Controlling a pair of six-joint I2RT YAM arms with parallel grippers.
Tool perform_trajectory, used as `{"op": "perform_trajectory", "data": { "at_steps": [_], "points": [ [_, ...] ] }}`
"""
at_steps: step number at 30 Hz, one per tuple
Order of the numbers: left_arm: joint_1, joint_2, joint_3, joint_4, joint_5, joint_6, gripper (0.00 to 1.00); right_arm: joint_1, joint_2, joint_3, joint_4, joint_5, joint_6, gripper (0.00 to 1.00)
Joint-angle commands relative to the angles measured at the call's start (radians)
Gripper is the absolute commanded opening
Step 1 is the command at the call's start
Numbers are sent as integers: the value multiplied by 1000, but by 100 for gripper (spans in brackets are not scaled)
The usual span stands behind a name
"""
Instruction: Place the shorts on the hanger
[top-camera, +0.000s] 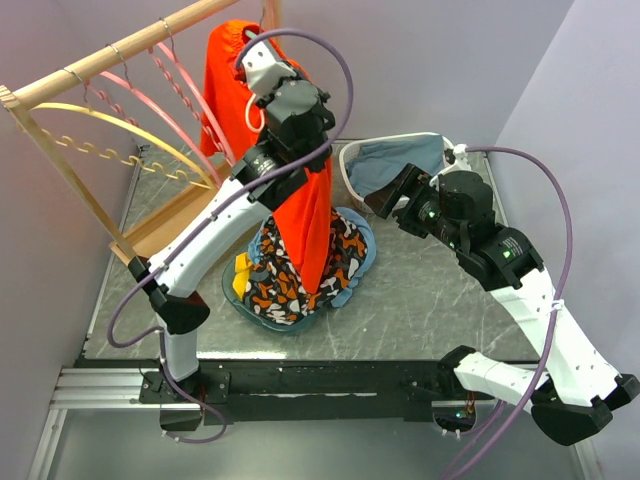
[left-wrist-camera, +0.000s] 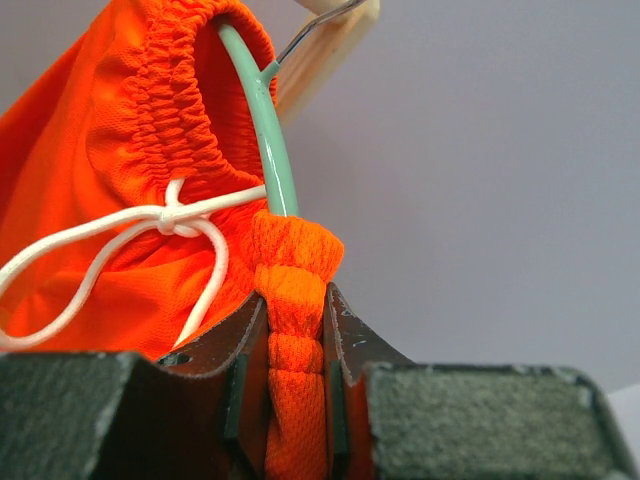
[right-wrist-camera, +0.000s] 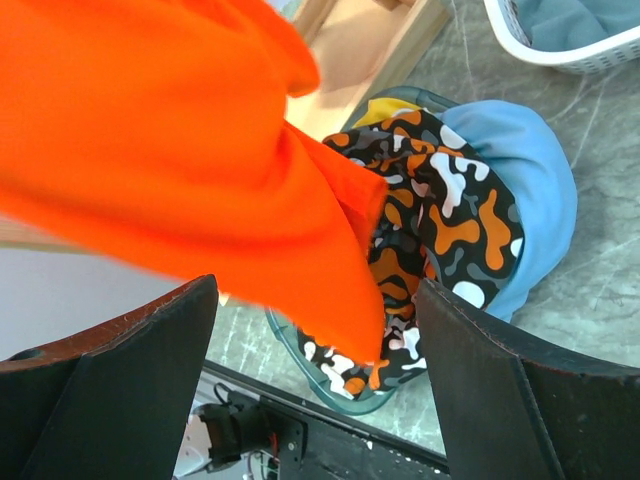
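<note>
The orange-red shorts (top-camera: 312, 225) hang from the wooden rack, their legs dangling over the table. In the left wrist view the elastic waistband (left-wrist-camera: 180, 110) with its white drawstring (left-wrist-camera: 170, 218) is draped over the pale green hanger (left-wrist-camera: 272, 140), whose metal hook rests on the rail. My left gripper (left-wrist-camera: 296, 345) is shut on a bunched fold of the waistband just below the hanger arm; it is high at the rack in the top view (top-camera: 262, 72). My right gripper (top-camera: 385, 195) is open and empty, with a shorts leg (right-wrist-camera: 200, 170) hanging in front of its fingers (right-wrist-camera: 480, 380).
The wooden rack (top-camera: 110, 55) carries pink hangers (top-camera: 170, 85) and a yellow hanger (top-camera: 110, 122). A teal tub (top-camera: 262, 318) holds the black-orange-white patterned garment (top-camera: 290, 275) and a blue cloth (right-wrist-camera: 540, 190). A white basket (top-camera: 352, 175) with blue-grey cloth stands at the back right.
</note>
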Motion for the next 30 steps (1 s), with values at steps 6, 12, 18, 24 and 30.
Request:
{"op": "perform_trajectory", "data": {
  "at_steps": [6, 12, 18, 24, 30],
  "points": [
    [124, 36, 92, 84, 143, -25, 1, 10, -18, 31, -16, 22, -45, 87],
    [179, 59, 112, 113, 208, -24, 1, 9, -15, 31, -19, 35, -60, 87],
    [202, 87, 141, 151, 217, 24, 1, 10, -6, 2, 1, 29, -62, 87],
    [245, 105, 135, 172, 239, 15, 1, 10, 2, -8, 9, 32, -68, 87],
    [280, 122, 150, 186, 262, -1, 1, 10, 14, -9, 10, 28, -72, 87]
  ]
}}
